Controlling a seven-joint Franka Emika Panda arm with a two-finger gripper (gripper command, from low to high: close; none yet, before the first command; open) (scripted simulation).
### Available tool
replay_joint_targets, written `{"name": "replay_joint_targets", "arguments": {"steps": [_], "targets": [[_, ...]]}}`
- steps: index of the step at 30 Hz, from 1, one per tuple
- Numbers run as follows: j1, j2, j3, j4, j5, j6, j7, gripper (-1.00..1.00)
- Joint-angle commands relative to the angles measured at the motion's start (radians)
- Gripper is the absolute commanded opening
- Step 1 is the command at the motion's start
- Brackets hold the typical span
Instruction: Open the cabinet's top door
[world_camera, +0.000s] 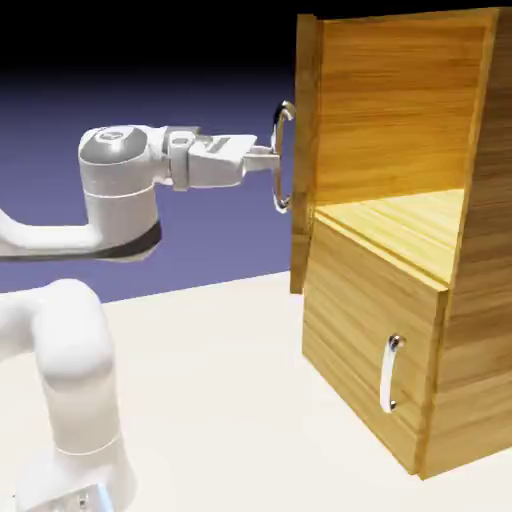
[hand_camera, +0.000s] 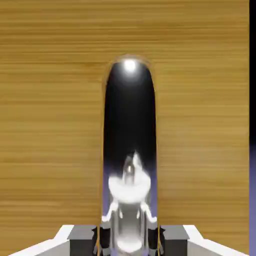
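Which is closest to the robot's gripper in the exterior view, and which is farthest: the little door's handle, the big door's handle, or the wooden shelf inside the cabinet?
1. Big door's handle: right at the gripper.
2. Wooden shelf: inside, behind the open door.
3. Little door's handle: low down, farthest.

Surroundings: pale table (world_camera: 220, 400) and plain backdrop (world_camera: 220, 240).
Table is off-white, its far edge slanting up toward the exterior view's right; backdrop is blue-violet, grading to black above, and shows as a strip at the hand view's right edge.

One cabinet (world_camera: 370, 330), two doors (world_camera: 305, 150), two curved handles (world_camera: 388, 375), one robot arm (world_camera: 120, 195), one pincer (world_camera: 262, 158), two fingertips (hand_camera: 82, 240)
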Motion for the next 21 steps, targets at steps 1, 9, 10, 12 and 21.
{"name": "replay_joint_targets", "arguments": {"steps": [1, 9, 10, 12, 21], "targets": [[0.006, -0.022, 0.034, -0.008, 0.044, -0.035, -0.016, -1.00], [0.064, -0.120, 0.323, -0.012, 0.346, -0.317, -0.080, -1.00], [0.069, -0.123, 0.360, -0.005, 0.379, -0.352, -0.083, -1.00], [0.076, -0.124, 0.432, 0.014, 0.441, -0.420, -0.085, -1.00], [0.011, -0.057, 0.758, 0.195, 0.703, -0.748, -0.078, -1.00]]}}
